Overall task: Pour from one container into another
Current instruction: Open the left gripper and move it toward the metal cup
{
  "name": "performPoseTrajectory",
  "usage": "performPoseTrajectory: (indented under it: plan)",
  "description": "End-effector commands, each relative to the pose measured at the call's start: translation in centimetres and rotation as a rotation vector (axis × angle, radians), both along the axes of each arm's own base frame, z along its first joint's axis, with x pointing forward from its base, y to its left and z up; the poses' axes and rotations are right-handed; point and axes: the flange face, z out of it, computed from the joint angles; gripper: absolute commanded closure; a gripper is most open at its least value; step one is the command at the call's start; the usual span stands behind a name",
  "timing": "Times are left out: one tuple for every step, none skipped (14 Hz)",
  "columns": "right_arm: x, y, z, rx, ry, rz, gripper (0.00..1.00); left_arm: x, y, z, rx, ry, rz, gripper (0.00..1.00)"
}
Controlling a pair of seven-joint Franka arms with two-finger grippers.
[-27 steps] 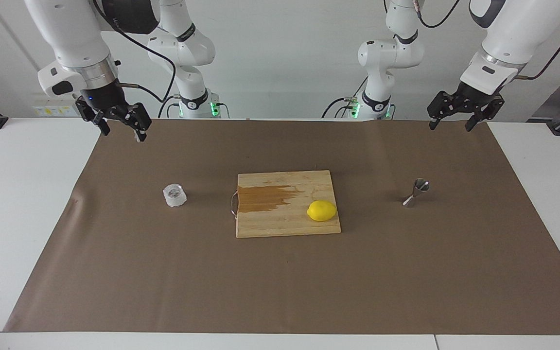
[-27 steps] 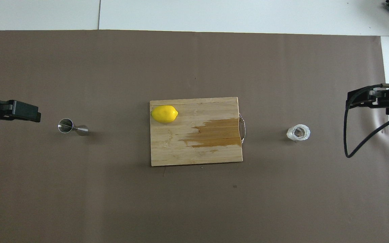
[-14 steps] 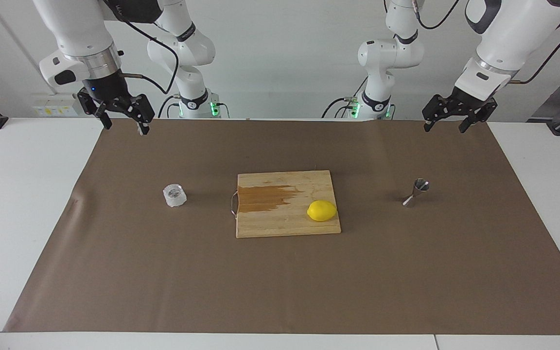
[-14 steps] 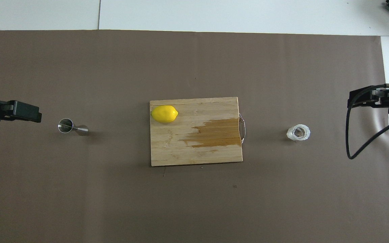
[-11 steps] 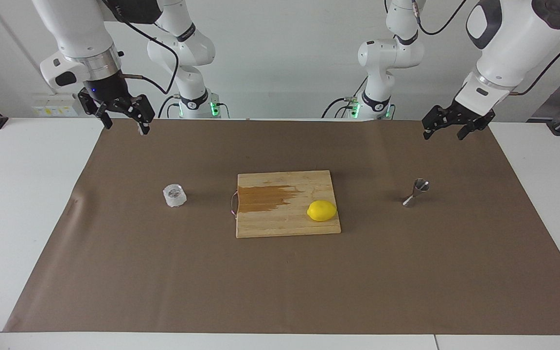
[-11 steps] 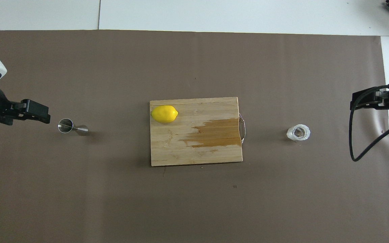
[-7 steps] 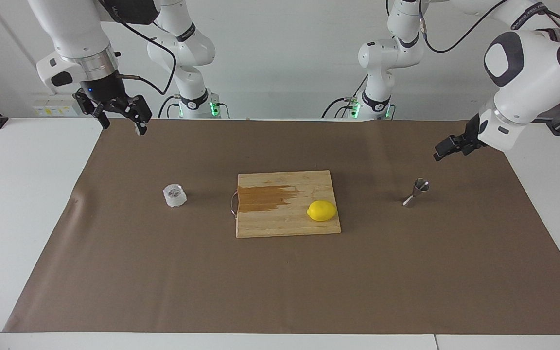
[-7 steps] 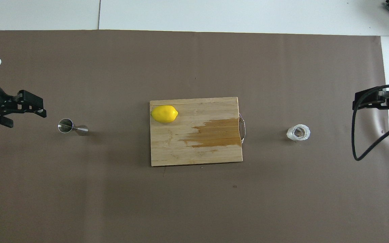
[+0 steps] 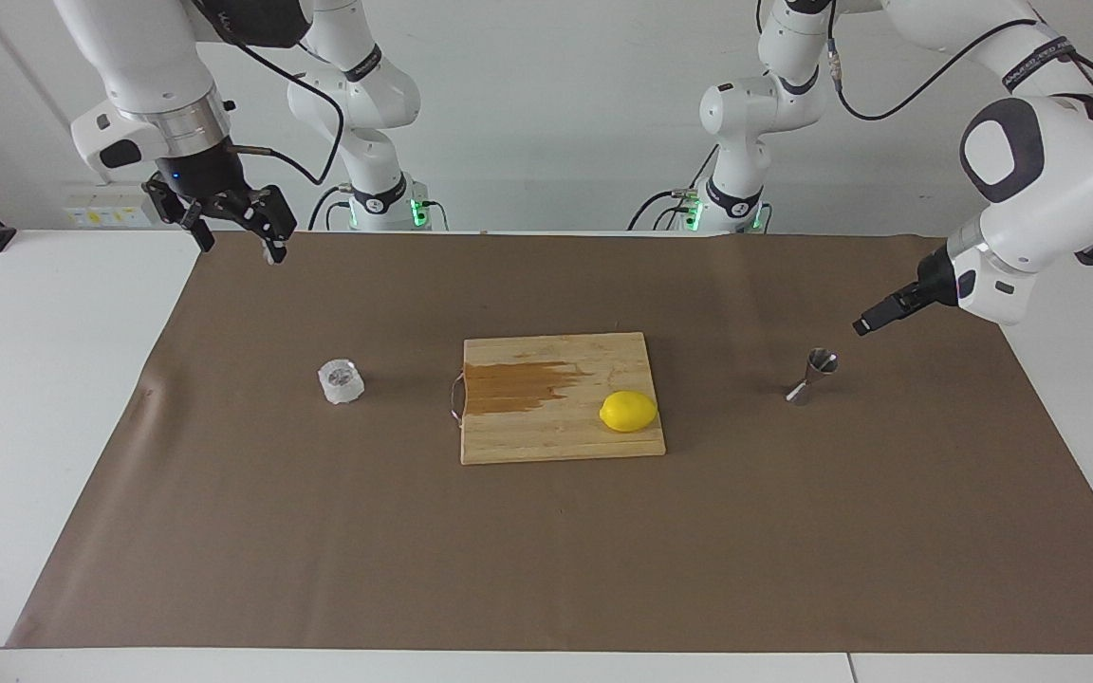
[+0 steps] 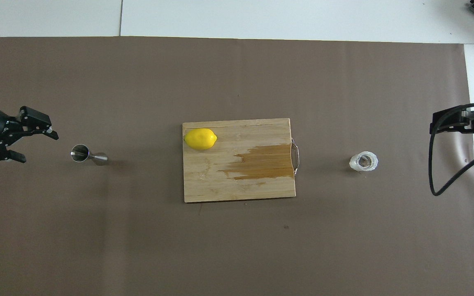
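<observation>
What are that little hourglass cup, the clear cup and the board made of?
Jigger: looks like polished steel, silvery and shiny.
Glass cup: seems clear glass, though clear plastic is possible; ribbed, see-through sides.
Board: pale wood, perhaps bamboo, with strip grain, a darker stain and a thin metal handle.

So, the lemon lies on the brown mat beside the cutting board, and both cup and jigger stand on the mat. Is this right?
Not quite. The lemon lies on the cutting board itself, at the corner toward the left arm's end, as the overhead view shows. The rest holds: the cup and the jigger both stand on the mat.
</observation>
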Motion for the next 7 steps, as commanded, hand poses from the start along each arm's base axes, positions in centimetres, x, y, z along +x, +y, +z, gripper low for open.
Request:
performPoseTrajectory:
  plan:
    - [-0.1, -0.3, 0.3, 0.031, 0.008, 0.016, 0.00, -2.0, 0.5, -1.5, -0.077, 0.046, 0.241, 0.00]
    - [-0.1, -0.3, 0.3, 0.031, 0.008, 0.016, 0.00, -2.4, 1.1, -2.1, -0.112, 0.074, 0.339, 0.00]
    - [-0.1, -0.3, 0.3, 0.031, 0.008, 0.016, 0.00, -3.4, 1.3, -3.0, -0.140, 0.108, 0.438, 0.00]
    - [-0.1, -0.3, 0.3, 0.031, 0.008, 0.016, 0.00, -4.7, 1.2, -4.0, -0.180, 0.122, 0.500, 0.00]
    - [-0.1, -0.3, 0.3, 0.031, 0.008, 0.016, 0.00, -5.4, 1.0, -4.7, -0.239, 0.123, 0.578, 0.00]
    - [-0.1, -0.3, 0.3, 0.031, 0.010, 0.016, 0.00, -6.1, 0.8, -5.4, -0.276, 0.125, 0.637, 0.00]
    - [-0.3, -0.3, 0.2, 0.031, 0.017, 0.014, 0.00, -6.6, 0.7, -5.9, -0.284, 0.133, 0.669, 0.00]
